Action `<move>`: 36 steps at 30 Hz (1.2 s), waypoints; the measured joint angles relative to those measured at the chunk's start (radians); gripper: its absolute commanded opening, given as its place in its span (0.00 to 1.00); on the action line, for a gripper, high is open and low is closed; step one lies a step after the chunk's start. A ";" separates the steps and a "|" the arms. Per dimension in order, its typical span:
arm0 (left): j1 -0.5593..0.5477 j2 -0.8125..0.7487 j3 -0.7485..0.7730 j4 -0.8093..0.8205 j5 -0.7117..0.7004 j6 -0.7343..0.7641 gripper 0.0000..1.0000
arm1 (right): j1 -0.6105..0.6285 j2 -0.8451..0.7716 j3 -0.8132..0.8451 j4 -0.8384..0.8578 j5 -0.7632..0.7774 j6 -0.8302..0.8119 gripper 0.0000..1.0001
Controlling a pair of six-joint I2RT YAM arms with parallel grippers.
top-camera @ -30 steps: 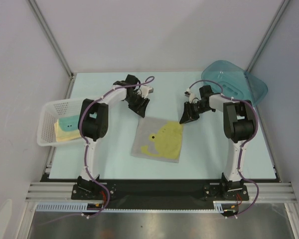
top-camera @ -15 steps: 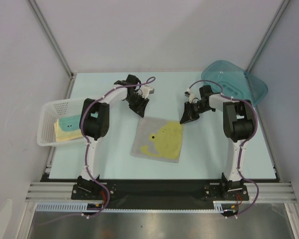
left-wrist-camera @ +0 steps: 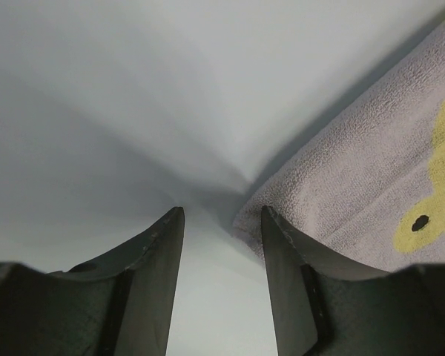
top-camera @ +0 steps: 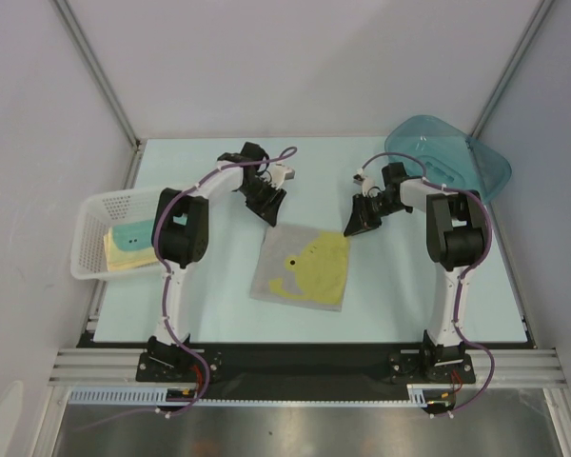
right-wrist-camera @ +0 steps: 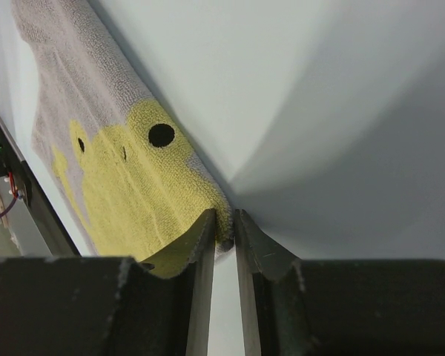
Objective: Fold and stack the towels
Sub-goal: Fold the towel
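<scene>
A beige-grey towel (top-camera: 300,267) with a yellow patch lies flat in the middle of the table. My left gripper (top-camera: 269,211) stands at its far left corner with the jaws open. In the left wrist view the corner of the towel (left-wrist-camera: 371,148) lies against the right finger (left-wrist-camera: 282,282), and the left gripper (left-wrist-camera: 222,215) holds nothing. My right gripper (top-camera: 352,227) is at the far right corner. In the right wrist view the right gripper (right-wrist-camera: 224,216) is shut on the yellow corner of the towel (right-wrist-camera: 133,185). Folded pale yellow and teal towels (top-camera: 128,243) lie in the basket.
A white mesh basket (top-camera: 81,238) stands at the left edge of the table. A teal translucent tub (top-camera: 447,152) sits at the far right corner, just behind the right arm. Grey walls close in the table on three sides.
Both grippers stay at the towel's far corners and the towel lies as before. No clear movement shows.
</scene>
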 measured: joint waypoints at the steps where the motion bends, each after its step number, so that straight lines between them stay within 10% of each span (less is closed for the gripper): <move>1: 0.000 0.000 0.003 -0.001 0.000 -0.001 0.52 | -0.001 0.000 0.000 -0.001 0.000 -0.001 0.23; 16: 0.000 0.000 0.011 -0.025 0.014 -0.002 0.50 | -0.010 0.000 -0.003 -0.005 -0.007 -0.003 0.24; 23: 0.000 -0.002 -0.016 -0.001 0.013 -0.019 0.00 | -0.012 -0.001 -0.008 0.004 0.010 0.007 0.03; 36: 0.000 -0.001 0.076 0.010 0.018 -0.055 0.00 | -0.012 -0.017 0.003 0.058 0.100 0.026 0.00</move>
